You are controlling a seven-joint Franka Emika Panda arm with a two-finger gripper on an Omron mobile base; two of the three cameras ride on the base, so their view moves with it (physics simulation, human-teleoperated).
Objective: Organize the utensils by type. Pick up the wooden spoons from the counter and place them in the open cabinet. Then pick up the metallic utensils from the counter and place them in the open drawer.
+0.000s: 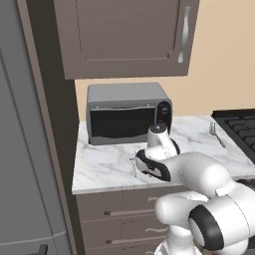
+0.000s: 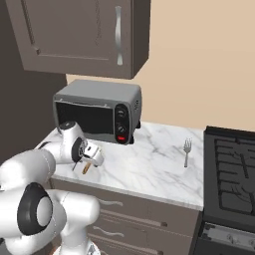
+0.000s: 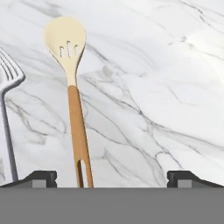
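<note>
A wooden spoon (image 3: 76, 127) with a pale slotted bowl and an orange-brown handle lies on the white marble counter (image 3: 157, 87). My gripper (image 3: 112, 177) hangs open just above it. The handle's end sits between the two fingertips (image 3: 41, 177), nearer the left one, and touches neither. Left of the spoon lies a thin silvery metallic utensil (image 3: 8, 83), partly cut off by the frame edge. In the right base view my hand (image 2: 92, 154) points down at the counter's front left, with a bit of the spoon handle (image 2: 85, 168) below it. A metal fork (image 2: 187, 149) lies far right. The open cabinet and open drawer are out of view.
A grey toaster oven (image 1: 127, 112) stands at the back of the counter (image 1: 104, 169). Above it hangs a wall cabinet (image 1: 124, 35) with its door shut. A black stove (image 2: 231, 169) borders the counter on the right, with the fork (image 1: 216, 133) near it. Shut drawer fronts (image 1: 122, 211) sit below the worktop.
</note>
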